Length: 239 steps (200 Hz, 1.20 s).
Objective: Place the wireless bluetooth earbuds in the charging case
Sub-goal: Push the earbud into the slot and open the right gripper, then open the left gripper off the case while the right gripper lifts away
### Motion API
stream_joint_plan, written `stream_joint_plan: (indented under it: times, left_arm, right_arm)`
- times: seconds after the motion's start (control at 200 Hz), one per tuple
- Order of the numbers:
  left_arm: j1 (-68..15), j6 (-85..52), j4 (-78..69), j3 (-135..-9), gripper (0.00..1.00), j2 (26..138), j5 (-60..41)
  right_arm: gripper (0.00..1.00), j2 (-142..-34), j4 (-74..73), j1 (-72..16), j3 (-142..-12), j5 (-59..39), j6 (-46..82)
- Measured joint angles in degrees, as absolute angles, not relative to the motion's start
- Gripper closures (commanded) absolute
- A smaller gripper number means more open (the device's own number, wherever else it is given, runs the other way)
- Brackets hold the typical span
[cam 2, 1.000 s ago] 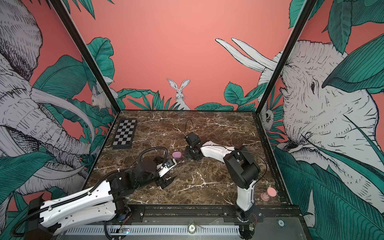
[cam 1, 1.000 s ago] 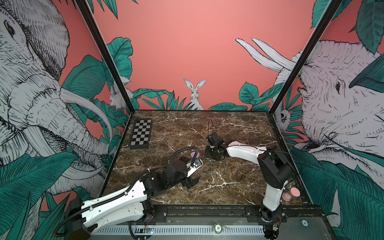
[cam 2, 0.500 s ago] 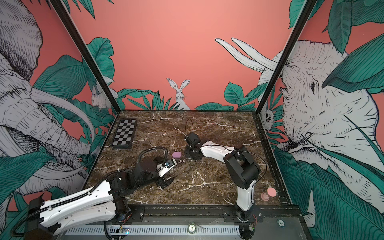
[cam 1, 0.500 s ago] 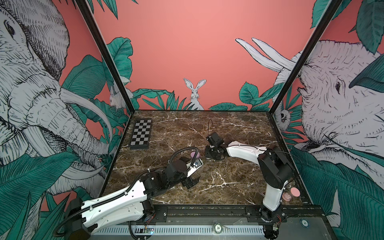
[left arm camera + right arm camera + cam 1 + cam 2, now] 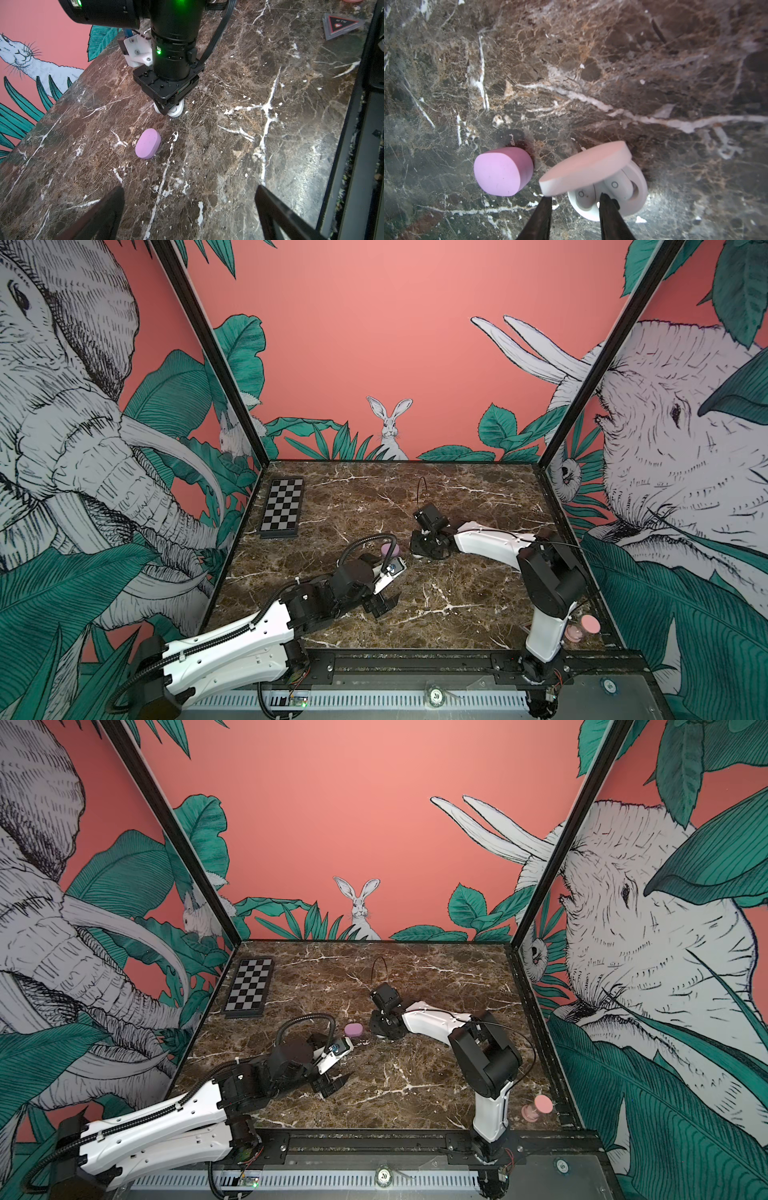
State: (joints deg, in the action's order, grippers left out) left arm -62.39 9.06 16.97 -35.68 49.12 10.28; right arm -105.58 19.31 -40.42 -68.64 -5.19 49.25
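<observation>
A white charging case (image 5: 610,209) lies open on the marble, its lid (image 5: 585,166) raised at a slant. Two white earbuds (image 5: 616,185) sit side by side in its wells. My right gripper (image 5: 573,196) points down at the case's near rim, jaws apart, the rim between the tips and nothing gripped. A shut lilac case (image 5: 503,174) lies right beside it, and shows in both top views (image 5: 390,549) (image 5: 354,1029). My left gripper (image 5: 190,199) hovers wide open over bare marble, short of the lilac case (image 5: 148,143). From there the white case (image 5: 175,110) peeks out under the right gripper.
A checkerboard (image 5: 282,512) lies at the back left of the marble table (image 5: 478,497). A pink spool-like object (image 5: 582,628) stands at the front right corner. A grey triangular sticker (image 5: 340,25) lies near the black frame rail (image 5: 353,145).
The right gripper's jaws have spread a little wider at the white case. Both arms otherwise hold their places.
</observation>
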Motion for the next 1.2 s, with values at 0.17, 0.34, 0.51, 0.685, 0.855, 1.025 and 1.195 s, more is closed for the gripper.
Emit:
stream_joint_plan:
  times: [0.17,0.34,0.51,0.685,0.855,1.025,1.195]
  left_arm:
    - [-62.4,9.1,17.3,-35.7,0.01,49.1,10.3]
    - [-62.4,9.1,17.6,-35.7,0.01,49.2,10.3]
    - [-62.4,9.1,17.7,-35.7,0.01,49.6,10.3]
    - [-62.4,9.1,17.7,-35.7,0.01,49.7,10.3]
    - [-62.4,9.1,17.7,-35.7,0.01,49.8,10.3]
    - [-62.4,9.1,17.7,-35.7,0.01,49.8,10.3]
    - [-62.4,9.1,17.7,-35.7,0.01,49.8,10.3]
  right_arm:
    - [0.61,-104.3,19.6,-40.4,-68.6,-5.2,49.3]
    - [0.59,-103.3,19.8,-40.4,-68.6,-5.5,49.2]
    - [0.58,-102.5,20.1,-40.4,-68.6,-6.1,49.3]
    - [0.57,-100.8,20.2,-40.4,-68.6,-6.7,49.3]
    - [0.57,-97.9,19.5,-40.4,-66.8,-7.8,49.6]
    - [0.51,-96.7,18.0,-40.4,-62.2,-9.0,50.5]
    - [0.33,-95.9,18.1,-40.4,-60.7,-9.7,49.4]
